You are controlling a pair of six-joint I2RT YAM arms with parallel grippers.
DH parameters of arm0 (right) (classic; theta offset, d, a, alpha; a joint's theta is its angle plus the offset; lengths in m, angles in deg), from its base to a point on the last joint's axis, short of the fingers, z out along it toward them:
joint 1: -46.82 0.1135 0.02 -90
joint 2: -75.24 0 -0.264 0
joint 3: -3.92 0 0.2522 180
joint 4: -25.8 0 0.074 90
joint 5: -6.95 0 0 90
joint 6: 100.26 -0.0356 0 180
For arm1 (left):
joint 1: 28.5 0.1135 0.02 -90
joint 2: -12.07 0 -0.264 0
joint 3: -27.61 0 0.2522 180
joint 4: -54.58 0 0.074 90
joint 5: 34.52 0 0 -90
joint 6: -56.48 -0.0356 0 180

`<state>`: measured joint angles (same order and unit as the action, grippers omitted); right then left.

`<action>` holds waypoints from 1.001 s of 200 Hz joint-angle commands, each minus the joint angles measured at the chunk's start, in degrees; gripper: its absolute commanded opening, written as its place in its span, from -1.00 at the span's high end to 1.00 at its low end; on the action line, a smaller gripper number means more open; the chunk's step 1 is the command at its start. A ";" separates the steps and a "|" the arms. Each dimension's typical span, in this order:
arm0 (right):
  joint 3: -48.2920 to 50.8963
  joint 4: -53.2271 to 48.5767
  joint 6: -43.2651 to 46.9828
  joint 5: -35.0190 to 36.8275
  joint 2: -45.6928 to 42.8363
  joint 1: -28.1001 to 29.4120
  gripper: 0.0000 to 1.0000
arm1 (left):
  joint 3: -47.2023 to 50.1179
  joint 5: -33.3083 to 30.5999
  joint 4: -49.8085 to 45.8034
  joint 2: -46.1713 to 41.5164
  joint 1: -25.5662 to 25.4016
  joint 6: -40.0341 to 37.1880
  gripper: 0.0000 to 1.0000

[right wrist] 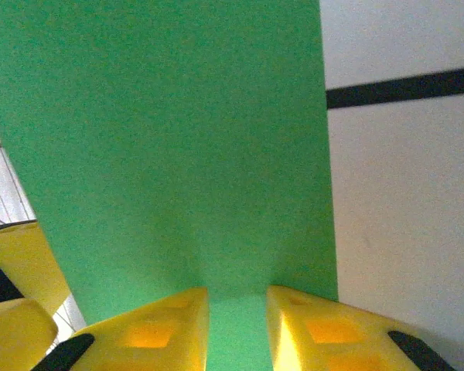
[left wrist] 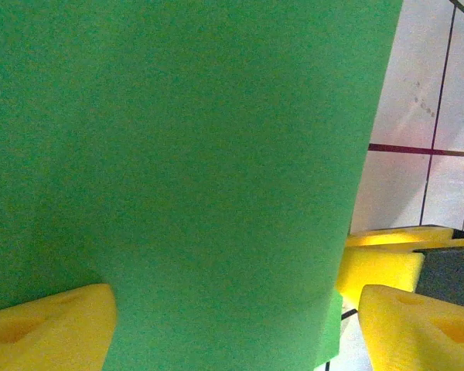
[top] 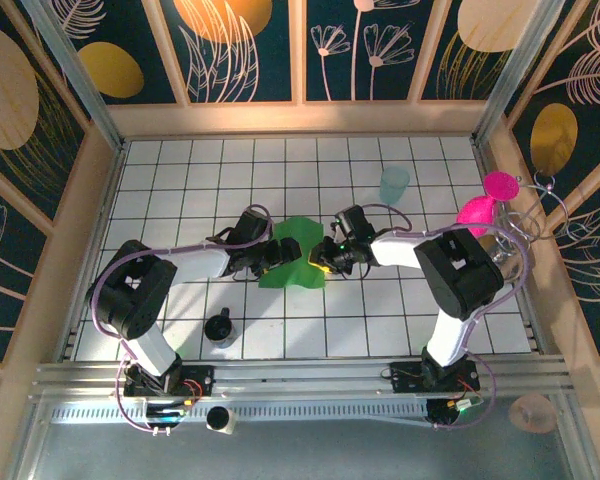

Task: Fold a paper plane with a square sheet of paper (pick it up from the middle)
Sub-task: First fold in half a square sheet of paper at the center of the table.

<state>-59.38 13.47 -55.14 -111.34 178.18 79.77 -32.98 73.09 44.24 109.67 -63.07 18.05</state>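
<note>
Green square sheet of paper [top: 298, 258] lies in the middle of the white tiled counter [top: 180, 190], between the two hands. The left hand [top: 277, 256] is spread wide, with the sheet between its yellow fingers [left wrist: 46, 328]. The right hand [top: 323, 263] has its fingers [right wrist: 151, 332] nearly together around the edge of the sheet, but I cannot tell if they pinch it.

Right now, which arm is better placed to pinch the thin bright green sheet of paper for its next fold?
Probably right. The right gripper closely flanks the green sheet of paper; the left gripper is wide open, the sheet merely spread before it.
</note>
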 commanded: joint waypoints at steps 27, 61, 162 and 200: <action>-2.36 -1.43 2.16 -1.65 4.99 0.64 0.49 | -0.52 -1.24 -2.43 2.11 -0.34 -0.29 -0.63; -2.70 -1.08 2.50 -2.67 5.62 0.79 0.50 | -1.54 -1.94 -3.82 3.06 -0.41 -1.08 -0.60; 6.73 9.64 3.61 -1.85 -12.66 -7.23 0.32 | -1.99 -3.45 0.28 -0.33 -0.41 -4.23 0.15; 10.30 15.86 3.20 -6.16 -19.85 -13.11 0.08 | -2.07 3.78 8.55 -6.48 -0.24 -4.26 0.28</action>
<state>-51.25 23.09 -52.61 -114.53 162.18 69.41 -34.57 71.32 45.13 108.49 -63.07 14.32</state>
